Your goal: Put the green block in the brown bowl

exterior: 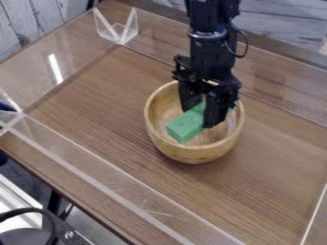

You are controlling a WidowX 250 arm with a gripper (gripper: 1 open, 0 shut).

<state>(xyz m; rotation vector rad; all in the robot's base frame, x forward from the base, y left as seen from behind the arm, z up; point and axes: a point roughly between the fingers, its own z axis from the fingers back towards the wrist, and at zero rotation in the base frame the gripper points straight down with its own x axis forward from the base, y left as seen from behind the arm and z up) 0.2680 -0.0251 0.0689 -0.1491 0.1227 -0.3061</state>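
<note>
The end effector is the gripper [205,107], which is positioned over the brown bowl [194,148] with its dark fingers directed downward into the bowl opening. The fingers are closed on the green block [186,125], which is gripped between them. The block is located at the fingertips, inside the bowl and below the level of the rim. A long portion of the block is exposed on the camera side of the fingers, and a small green portion is visible on their far side. Whether the bowl floor is touched by the block cannot be determined.

The bowl is located directly beneath the gripper and surrounds the fingertips. It is seated upright on the wooden table [96,110], by which the whole assembly is supported from below. The far part of the rim is partly hidden by the gripper. A white angular outline [117,25] is located well apart from the gripper, beyond it and toward the left of the view. Black cables [49,212] are located well apart from the gripper, at the near left corner.
</note>
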